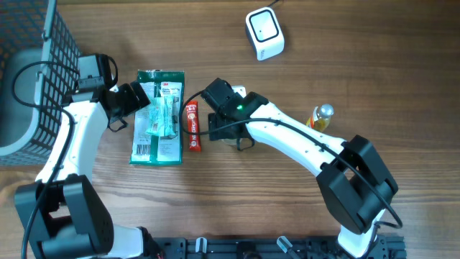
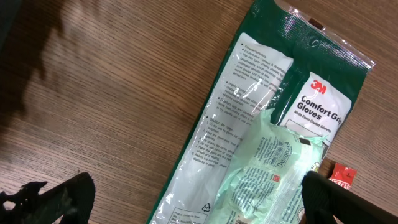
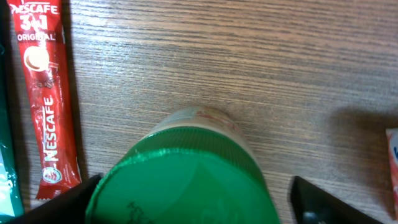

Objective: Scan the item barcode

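Observation:
A bottle with a green cap stands between the fingers of my right gripper, which is open; a gap shows on the right side, and the left finger is right by the cap. From overhead the right gripper hides the bottle. My left gripper is open and hovers at the left edge of a green 3M gloves package lying flat on the table, well above it. The package has a barcode near its lower end. The white scanner sits at the back of the table.
A red Nescafe stick lies between the gloves package and the right gripper. A small yellow bottle stands to the right. A dark wire basket occupies the back left corner. A pink packet edge shows at the right.

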{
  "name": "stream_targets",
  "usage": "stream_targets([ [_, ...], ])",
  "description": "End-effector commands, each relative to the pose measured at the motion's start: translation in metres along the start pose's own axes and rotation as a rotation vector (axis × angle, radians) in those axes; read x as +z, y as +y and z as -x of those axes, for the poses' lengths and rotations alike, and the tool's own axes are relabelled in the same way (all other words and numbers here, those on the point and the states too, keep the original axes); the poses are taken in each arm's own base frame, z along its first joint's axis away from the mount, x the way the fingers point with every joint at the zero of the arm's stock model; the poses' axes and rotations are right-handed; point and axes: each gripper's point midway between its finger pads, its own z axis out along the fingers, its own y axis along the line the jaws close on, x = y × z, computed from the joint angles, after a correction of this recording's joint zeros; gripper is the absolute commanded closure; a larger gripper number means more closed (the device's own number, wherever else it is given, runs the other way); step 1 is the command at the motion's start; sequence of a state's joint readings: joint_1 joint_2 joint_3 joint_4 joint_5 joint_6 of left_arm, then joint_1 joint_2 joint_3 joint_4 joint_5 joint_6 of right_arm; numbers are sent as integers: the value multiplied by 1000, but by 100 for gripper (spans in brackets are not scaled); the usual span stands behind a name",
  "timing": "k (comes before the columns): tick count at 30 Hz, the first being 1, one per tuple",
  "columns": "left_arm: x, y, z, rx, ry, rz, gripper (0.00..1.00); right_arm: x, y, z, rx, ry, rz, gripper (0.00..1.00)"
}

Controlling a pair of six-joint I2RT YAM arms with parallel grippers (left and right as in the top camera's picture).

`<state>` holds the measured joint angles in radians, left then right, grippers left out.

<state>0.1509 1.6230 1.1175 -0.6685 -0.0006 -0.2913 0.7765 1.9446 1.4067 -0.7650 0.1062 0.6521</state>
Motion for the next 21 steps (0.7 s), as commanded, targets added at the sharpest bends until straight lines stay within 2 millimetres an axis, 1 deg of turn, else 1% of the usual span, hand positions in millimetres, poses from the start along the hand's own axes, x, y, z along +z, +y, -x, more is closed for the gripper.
stream_targets([
  [1, -9, -3, 7, -9, -29, -18, 0, 2, -8, 2, 12, -7, -20, 0],
  [3, -9, -3, 7, -9, -29, -18, 0, 1, -8, 2, 0, -7, -20, 0],
  [6, -9, -3, 7, -9, -29, -18, 0, 1, -5, 7, -71, -24, -7, 0],
  [8, -9, -3, 7, -9, -29, -18, 0, 1, -3, 10, -69, -38, 2, 0],
  [18, -9, -3, 7, -9, -28, -18, 0, 1, -2, 11, -89, -41, 4, 0],
  [20, -9, -3, 7, -9, -29, -18, 0, -4, -6, 15, -80, -44, 2, 0],
  [21, -9, -3, 7, -9, -28, -18, 0, -13, -9, 20, -69, -49, 1, 0],
])
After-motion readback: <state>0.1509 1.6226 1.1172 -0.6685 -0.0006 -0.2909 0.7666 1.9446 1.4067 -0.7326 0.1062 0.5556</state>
